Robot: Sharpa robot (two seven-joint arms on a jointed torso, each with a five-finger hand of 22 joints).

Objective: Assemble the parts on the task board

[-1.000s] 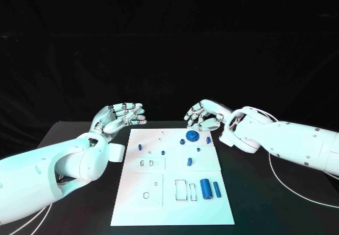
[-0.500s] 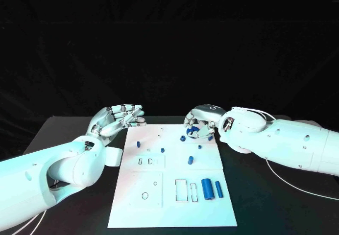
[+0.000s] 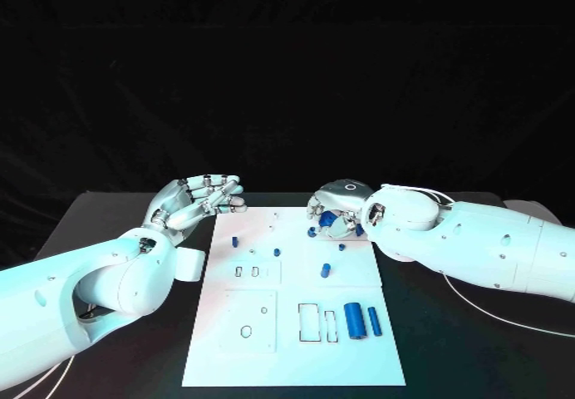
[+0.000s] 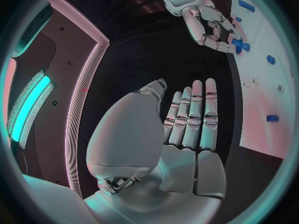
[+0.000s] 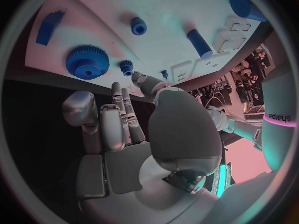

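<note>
My left robot hand fingers spread, holding nothing, beside the task board's far left corner, small blue parts scattered on the board, large cylinder near right, blue gear far right, my right robot hand hovering empty over it, fingers apart

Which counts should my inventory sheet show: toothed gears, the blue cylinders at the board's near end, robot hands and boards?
Toothed gears: 2, a large gear and a small gear
Cylinders at the near end: 2, a thick cylinder and a thin cylinder
Hands: 2, the left hand and the right hand
Task board: 1
Total: 7
</note>
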